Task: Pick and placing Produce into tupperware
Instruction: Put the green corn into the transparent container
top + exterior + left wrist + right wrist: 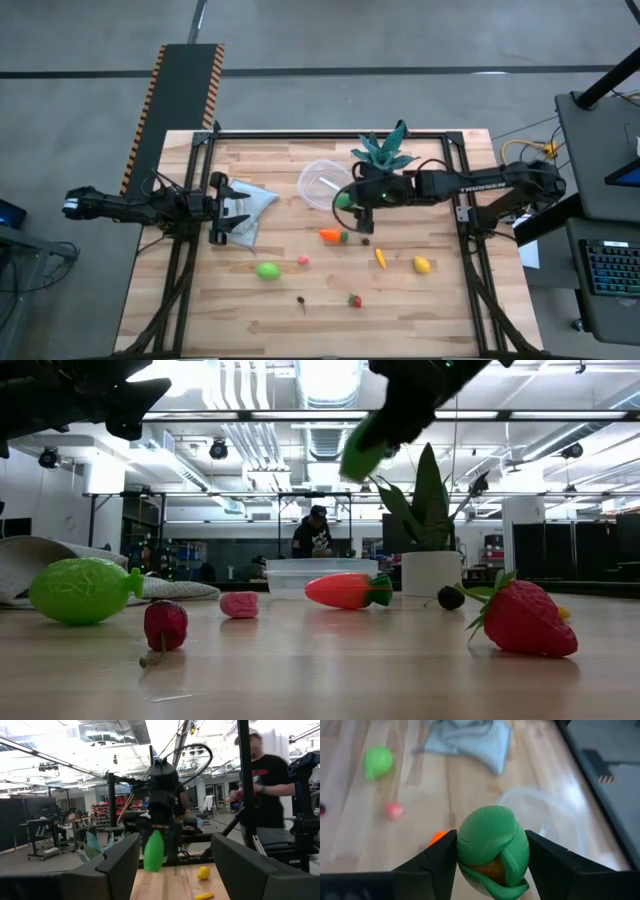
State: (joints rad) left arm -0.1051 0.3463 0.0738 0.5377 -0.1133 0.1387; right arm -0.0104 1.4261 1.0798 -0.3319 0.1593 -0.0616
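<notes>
The left claw (pixel 218 210) waits released at the frame's left, over the pale cloth (pixel 252 205) on the counter (pixel 200 300). Right of it, mid-frame, the clear tupperware (pixel 322 183) sits empty. The right claw (pixel 352 205) hovers just past the bowl's right rim, grasping a green produce piece (pixel 492 851), its arm stretched level from the right edge, claw pointing left. Judgement: released here, the piece may clip the rim and roll off beside the carrot (pixel 333 236). Lime (pixel 267 270) and lemon (pixel 422 265) lie lower down
</notes>
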